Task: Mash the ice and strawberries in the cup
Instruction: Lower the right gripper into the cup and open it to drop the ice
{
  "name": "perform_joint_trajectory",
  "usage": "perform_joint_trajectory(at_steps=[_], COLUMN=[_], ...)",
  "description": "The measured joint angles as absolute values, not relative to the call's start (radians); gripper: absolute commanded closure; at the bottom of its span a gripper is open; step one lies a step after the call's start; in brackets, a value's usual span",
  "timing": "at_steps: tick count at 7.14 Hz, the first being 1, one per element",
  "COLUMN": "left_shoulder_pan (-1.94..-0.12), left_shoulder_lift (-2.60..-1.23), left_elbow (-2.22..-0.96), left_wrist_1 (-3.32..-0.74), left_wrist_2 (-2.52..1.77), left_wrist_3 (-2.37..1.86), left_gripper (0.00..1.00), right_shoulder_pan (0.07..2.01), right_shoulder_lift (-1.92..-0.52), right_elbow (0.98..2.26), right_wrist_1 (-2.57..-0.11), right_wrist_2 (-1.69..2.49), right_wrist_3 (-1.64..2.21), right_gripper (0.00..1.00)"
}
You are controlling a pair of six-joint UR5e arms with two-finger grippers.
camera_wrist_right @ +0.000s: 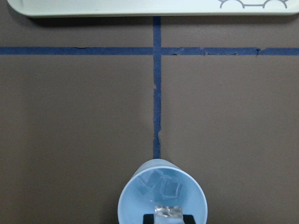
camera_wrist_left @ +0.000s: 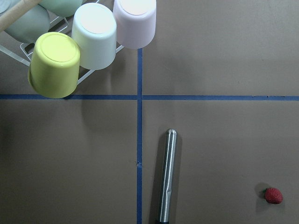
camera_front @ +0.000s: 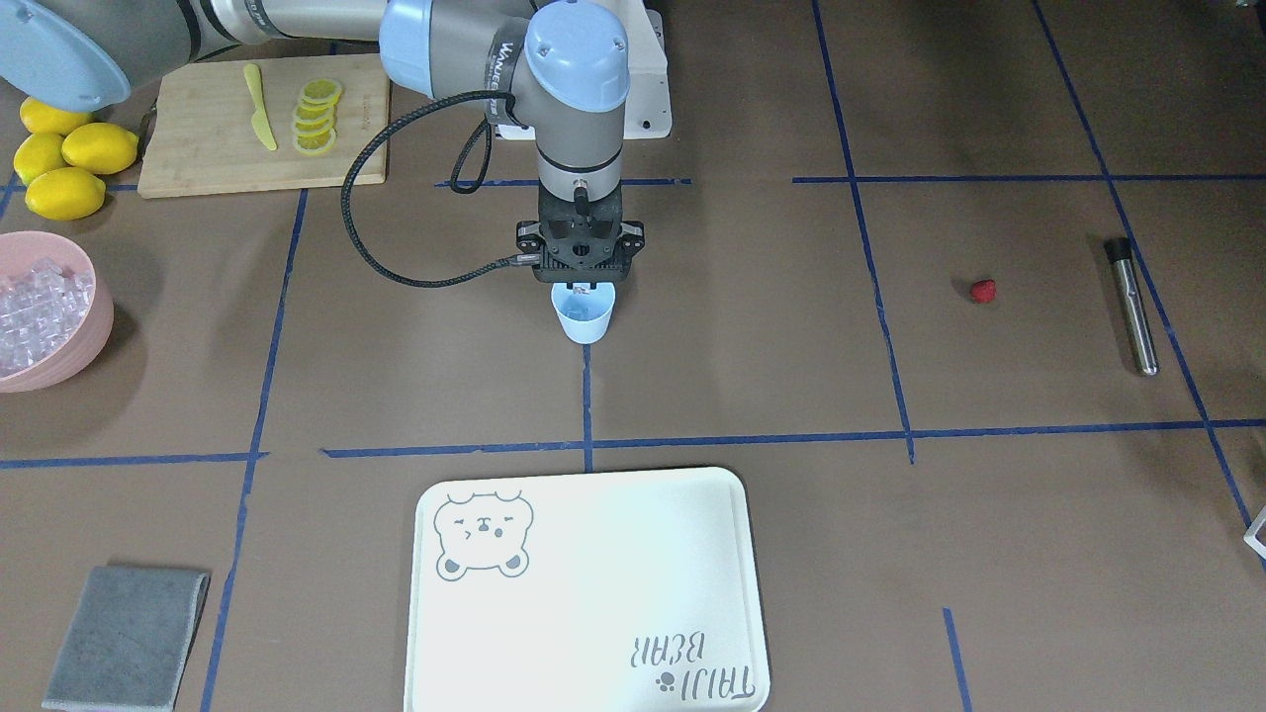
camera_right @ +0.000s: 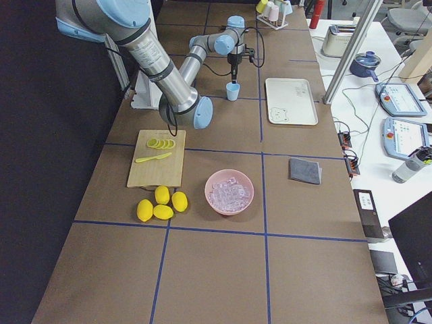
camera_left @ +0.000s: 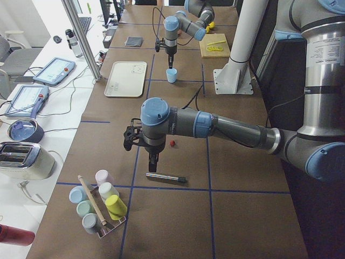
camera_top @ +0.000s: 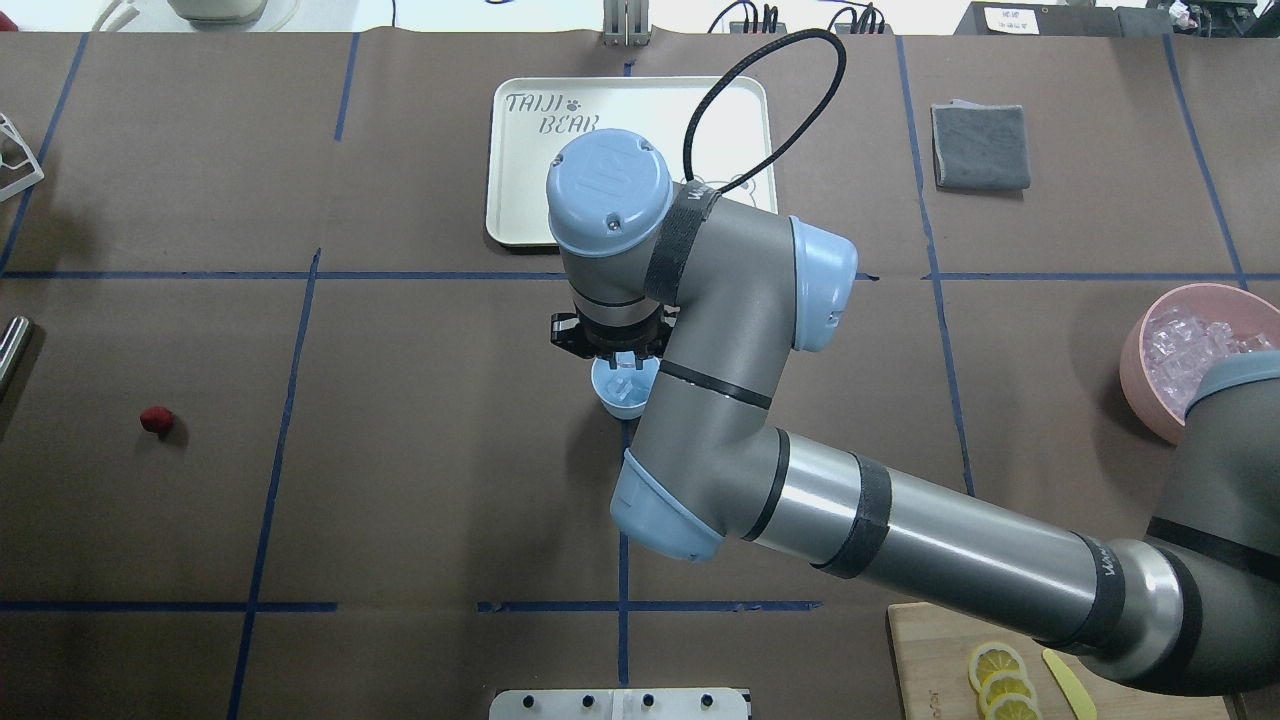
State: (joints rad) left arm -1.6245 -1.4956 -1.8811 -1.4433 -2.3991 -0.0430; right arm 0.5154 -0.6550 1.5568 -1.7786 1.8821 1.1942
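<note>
The right gripper (camera_front: pixel 583 285) is hanging over the cup (camera_front: pixel 584 316) at mid-table, its fingers pinching an ice cube (camera_wrist_right: pixel 168 212) at the cup's mouth. Two more cubes (camera_wrist_right: pixel 161 184) are lying inside. The strawberry (camera_front: pixel 982 290) is sitting on the table, well apart from the cup, near the rod (camera_front: pixel 1132 307) (probably the masher). The left gripper (camera_left: pixel 153 162) is hovering over that rod; whether it is parted or clenched I cannot tell. Berry and mashing are waiting.
</note>
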Motion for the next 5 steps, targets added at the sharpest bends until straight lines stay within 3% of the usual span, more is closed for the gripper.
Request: perform_joint_trajectory(at_steps=[2,4,5], left_shoulder_pan=[-1.624,-1.624,-1.625], left_shoulder_lift=[-1.496,-1.496,-1.496], left_elbow=[-1.882,-1.881,-1.880], left_wrist_1=[-1.443,-1.444,-1.445], left_wrist_2=[-2.399,-2.398,-2.398], left_wrist_3=[-0.043,-0.043,-0.043], left_gripper=[0.00,0.00,0.00], right_shoulder_pan=[0.512,0.511,0.511], right_shoulder_lift=[-0.651,-0.652,-0.652], right_elbow=[1.550,1.549,1.550], right_wrist_1=[-1.776,-1.775,-1.775], right_wrist_2=[1.882,1.882,1.882], right_wrist_3=[1.196,1.196,1.196], right_gripper=[0.86,0.64,0.59])
